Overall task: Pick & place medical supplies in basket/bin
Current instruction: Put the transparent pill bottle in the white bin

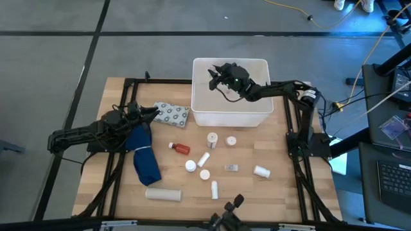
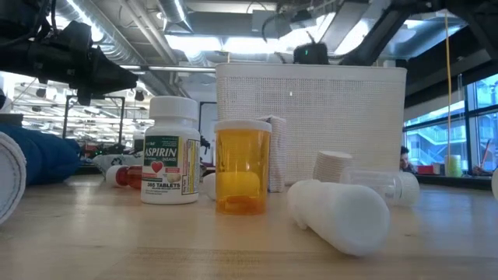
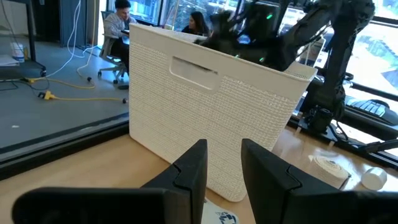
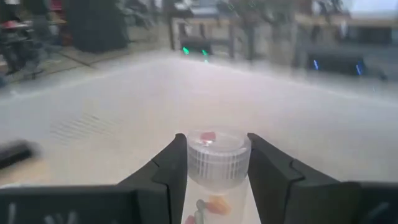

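Note:
The white bin (image 1: 230, 114) stands at the table's far middle. My right gripper (image 1: 216, 74) reaches over it from the right, shut on a clear pill vial (image 4: 217, 186) with a white ribbed cap. My left gripper (image 1: 155, 112) waits open at the left, level, above a grey soft pouch with dark ring marks that lies flat on the table. Between its fingers (image 3: 193, 168) there is nothing. On the table in front of the bin lie a red bottle (image 1: 181, 148), several white bottles (image 1: 212, 138) and a white tube (image 1: 163, 194). My right gripper pinches the vial between its two fingers, at the sides of the white ribbed cap (image 4: 217, 163). The fingers come nearly level from the table's right and lie across the vial, whose cap end points up. The vial hangs clear over the bin's inside.
A long dark blue cloth (image 1: 144, 157) lies under and before my left arm. At table height an aspirin bottle (image 2: 170, 160), an amber vial (image 2: 243, 166) and a lying white bottle (image 2: 342, 214) stand before the bin's wall (image 2: 311, 124). People sit in the room beyond.

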Robot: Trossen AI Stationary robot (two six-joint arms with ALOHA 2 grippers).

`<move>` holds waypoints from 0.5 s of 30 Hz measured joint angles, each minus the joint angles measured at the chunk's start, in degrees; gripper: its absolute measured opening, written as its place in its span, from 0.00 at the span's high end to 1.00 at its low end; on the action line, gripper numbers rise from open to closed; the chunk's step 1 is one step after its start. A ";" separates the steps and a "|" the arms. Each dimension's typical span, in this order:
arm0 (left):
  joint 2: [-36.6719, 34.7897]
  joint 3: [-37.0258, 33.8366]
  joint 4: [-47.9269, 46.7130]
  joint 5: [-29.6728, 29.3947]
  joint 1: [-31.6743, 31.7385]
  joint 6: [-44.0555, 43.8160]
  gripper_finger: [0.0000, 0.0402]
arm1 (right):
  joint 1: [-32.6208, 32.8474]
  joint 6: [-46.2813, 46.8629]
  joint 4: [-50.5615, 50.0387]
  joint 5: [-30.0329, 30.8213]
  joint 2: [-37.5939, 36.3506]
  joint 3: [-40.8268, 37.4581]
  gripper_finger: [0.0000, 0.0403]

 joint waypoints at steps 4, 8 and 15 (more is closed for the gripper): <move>0.00 -0.01 0.00 0.00 0.00 0.00 0.77 | -0.60 2.52 0.06 0.20 3.05 0.00 0.67; 0.00 -0.01 0.00 0.03 0.00 -0.01 0.77 | -0.63 2.71 -0.03 0.04 5.67 0.00 0.67; 0.00 0.00 0.00 0.06 0.00 0.00 0.77 | -0.63 5.60 1.90 -0.04 8.01 0.00 0.67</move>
